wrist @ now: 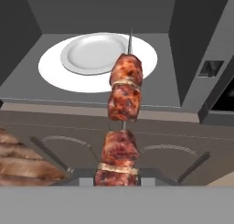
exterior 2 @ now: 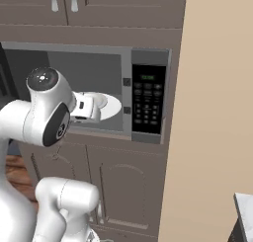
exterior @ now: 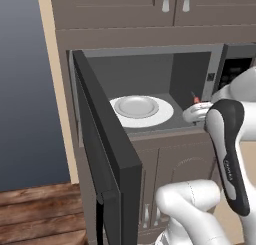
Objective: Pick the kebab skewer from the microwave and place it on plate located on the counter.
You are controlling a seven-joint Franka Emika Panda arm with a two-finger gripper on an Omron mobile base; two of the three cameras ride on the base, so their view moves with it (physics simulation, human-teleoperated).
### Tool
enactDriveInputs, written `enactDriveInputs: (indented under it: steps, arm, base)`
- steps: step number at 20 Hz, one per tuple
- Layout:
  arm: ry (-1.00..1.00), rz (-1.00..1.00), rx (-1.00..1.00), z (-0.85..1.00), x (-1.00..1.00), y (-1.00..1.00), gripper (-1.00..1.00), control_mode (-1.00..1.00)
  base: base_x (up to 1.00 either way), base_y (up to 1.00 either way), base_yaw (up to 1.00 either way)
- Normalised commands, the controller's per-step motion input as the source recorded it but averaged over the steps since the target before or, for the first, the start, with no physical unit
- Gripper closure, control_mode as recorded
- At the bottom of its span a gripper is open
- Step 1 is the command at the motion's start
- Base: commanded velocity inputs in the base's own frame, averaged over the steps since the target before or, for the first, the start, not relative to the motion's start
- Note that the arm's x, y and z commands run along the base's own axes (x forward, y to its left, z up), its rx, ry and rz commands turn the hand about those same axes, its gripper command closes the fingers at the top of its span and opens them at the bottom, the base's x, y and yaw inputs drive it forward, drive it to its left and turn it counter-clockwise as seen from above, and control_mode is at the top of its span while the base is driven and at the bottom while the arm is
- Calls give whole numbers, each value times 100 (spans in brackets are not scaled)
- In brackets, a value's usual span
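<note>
In the hand view the gripper (wrist: 118, 179) is clamped on the kebab skewer (wrist: 122, 115), whose meat chunks rise toward the pointed tip. The skewer hangs just outside the microwave (exterior: 150, 64), near the right end of its front edge. Beyond it, inside, a plain white plate (wrist: 93, 53) sits on the white turntable (wrist: 59, 74).

Lighting: even, diffuse, rendered; no glare.
Microwave (exterior: 150, 89) cavity dim; soft shadow beneath plate (wrist: 93, 53). Base views slightly soft; skewer (wrist: 122, 109) sharp in hand view.
</note>
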Motion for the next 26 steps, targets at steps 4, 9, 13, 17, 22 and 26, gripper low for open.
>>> enactDriveInputs:
  steps: [4, 9, 13, 17, 22, 26]
  arm:
    - [0, 0, -5, 0, -34, -10, 100, -100]
    - [0, -7, -4, 2, -31, 0, 100, -100]
    - [7, -11, -4, 18, -16, 13, 100, -100]
    - [9, -11, 0, 25, -8, 13, 100, -100]
    - [11, -11, 0, 18, -15, 1, 100, -100]
    - [3, -4, 0, 0, -27, 0, 100, -100]
  base:
    - [0, 0, 0]
    - [0, 0, 0]
    - [0, 0, 0]
    - [0, 0, 0]
    - [0, 0, 0]
    - [0, 0, 0]
